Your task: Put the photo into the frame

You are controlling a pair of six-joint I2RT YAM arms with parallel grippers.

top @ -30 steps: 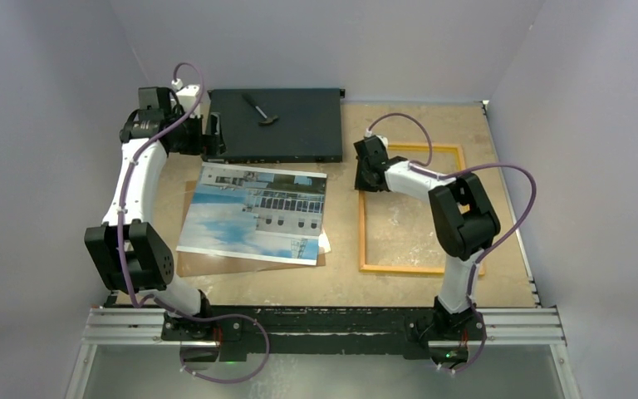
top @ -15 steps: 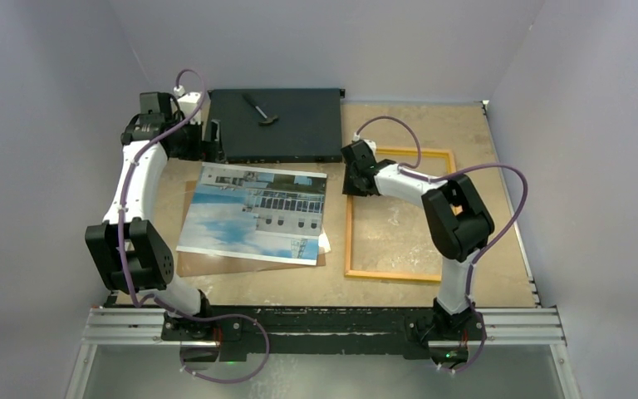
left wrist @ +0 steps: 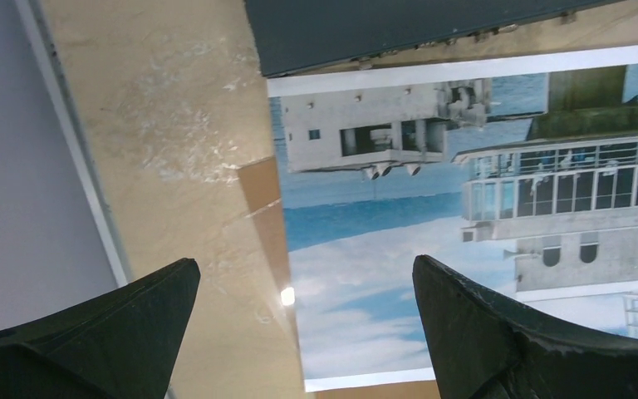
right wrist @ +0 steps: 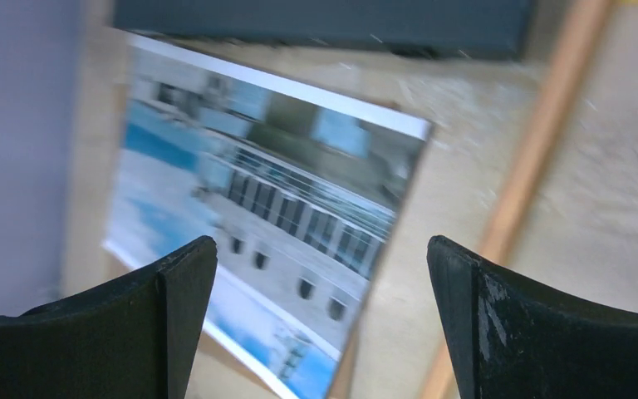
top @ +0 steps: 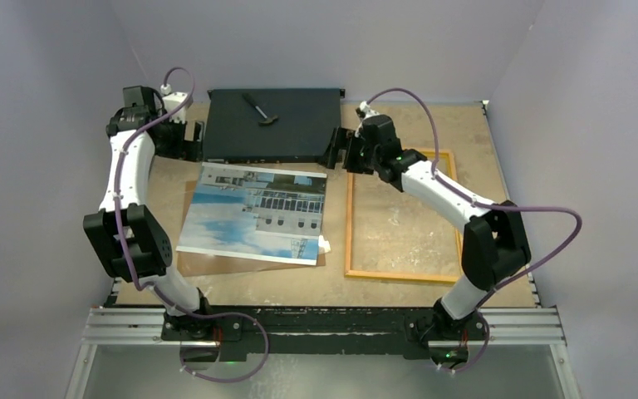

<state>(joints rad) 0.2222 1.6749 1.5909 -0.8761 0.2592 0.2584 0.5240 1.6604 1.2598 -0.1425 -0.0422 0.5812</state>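
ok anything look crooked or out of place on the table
The photo lies skewed, its edges turned against the black box and the frame. The brown backing board under it sticks out along the left and near edges, and a small white corner pokes out at the photo's near right corner.

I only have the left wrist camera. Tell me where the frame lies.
Observer: The frame lies flat to the right of the photo, apart from it.
Operator: Report the right gripper.
Observer: The right gripper is open and empty, near the frame's far left corner.
Operator: Tell me what's on the black box.
Observer: A small tool lies on top of it.
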